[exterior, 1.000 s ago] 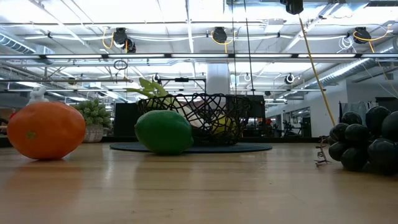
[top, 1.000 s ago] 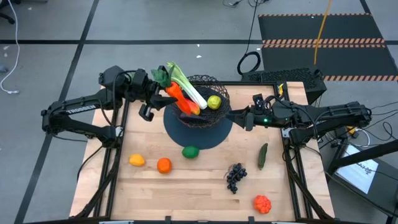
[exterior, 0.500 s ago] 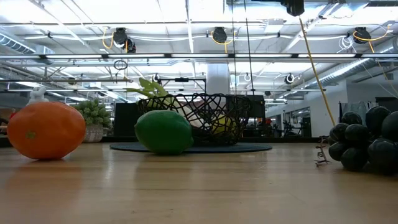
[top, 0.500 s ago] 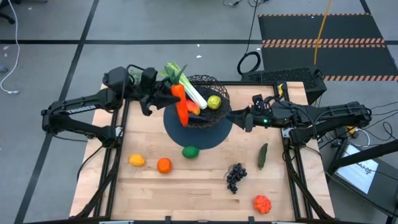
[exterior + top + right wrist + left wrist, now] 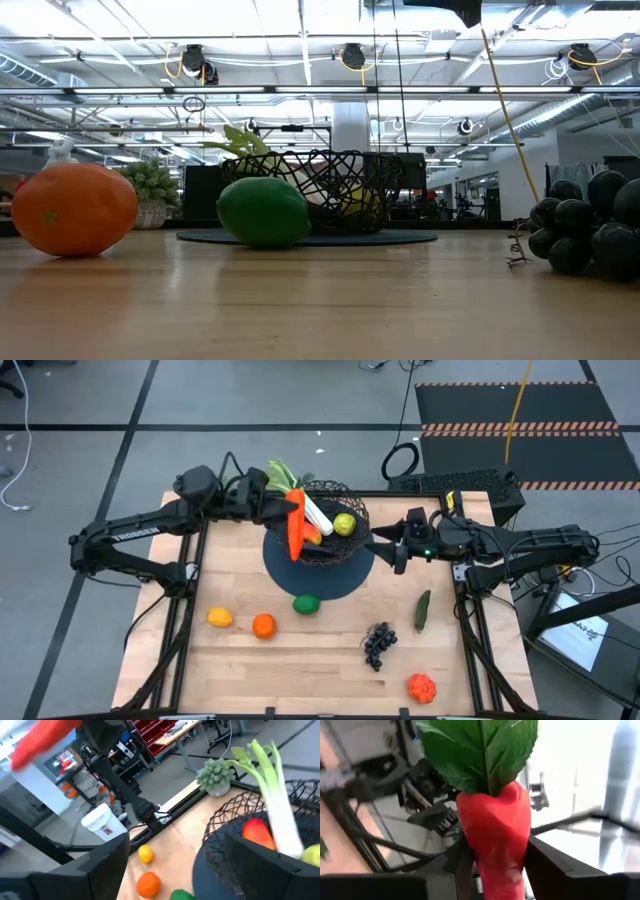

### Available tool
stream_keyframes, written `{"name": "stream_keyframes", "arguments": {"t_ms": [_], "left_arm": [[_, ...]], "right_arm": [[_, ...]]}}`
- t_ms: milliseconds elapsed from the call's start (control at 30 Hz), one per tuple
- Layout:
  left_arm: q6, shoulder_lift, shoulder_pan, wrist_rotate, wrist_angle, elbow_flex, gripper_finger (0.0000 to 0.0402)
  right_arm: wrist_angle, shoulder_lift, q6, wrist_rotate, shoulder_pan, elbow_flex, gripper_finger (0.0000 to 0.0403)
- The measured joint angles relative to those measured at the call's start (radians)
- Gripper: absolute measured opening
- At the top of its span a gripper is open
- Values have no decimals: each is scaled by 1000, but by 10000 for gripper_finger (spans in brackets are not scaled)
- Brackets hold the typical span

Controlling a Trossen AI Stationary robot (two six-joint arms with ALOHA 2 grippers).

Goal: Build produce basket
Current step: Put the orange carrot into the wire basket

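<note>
Low view cuts off the grapes [image 5: 590, 222] at the right edge and shows only a bit of the right gripper, at the top edge; high view loses the near table corners at its bottom edge.

Wooden table [image 5: 330, 655], near to far: red bumpy fruit [image 5: 421, 686] by the near right corner — kind not readable; grapes just beyond; small yellow-orange fruit [image 5: 220, 618] and orange [image 5: 263, 625] side by side at left; lime [image 5: 306, 603] touching the near edge of the round dark mat [image 5: 318, 572]; cucumber [image 5: 422, 610] at right, well apart from the rest.

On the mat, the black wire basket [image 5: 352, 509]; inside — lemon [image 5: 344, 524], a red-yellow fruit [image 5: 258, 832], and the leek [image 5: 312, 514] leaning out over the far left rim, leaves sticking up.

Left gripper [image 5: 268, 510] raised at the basket's left side, clamped on the carrot [image 5: 295, 526] — fingers [image 5: 547, 865] pressed to both sides of its upper end, green top [image 5: 480, 750] toward the wrist camera, tip over the basket's left rim.

Right gripper [image 5: 382, 546] just beside the basket's right rim, spread wide, nothing between its fingers.

Beyond the table: grey floor with dark tape lines, black hazard-striped mat, cables; fuzzy green clump [image 5: 152, 183], ceiling lights and pipes behind.
</note>
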Motion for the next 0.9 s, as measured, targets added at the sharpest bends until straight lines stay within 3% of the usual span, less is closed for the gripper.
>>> {"name": "stream_keyframes", "arguments": {"t_ms": [167,300,467,767,900], "left_arm": [[-203,26,15,-11,-28,0,152],[-220,49,14,-27,-34,-1,152],[-161,93,-1,-59,-31,-1,152],[62,160,-18,-156,19,-1,152],[123,188,3,-137,26,8,152]], "right_arm": [[0,0,-105,-1,-7,0,313],[0,0,-199,-2,-7,0,313],[0,-7,-238,-52,-6,0,313],[-3,-29,-269,-53,-13,0,313],[-22,-35,-282,-44,-21,0,313]]}}
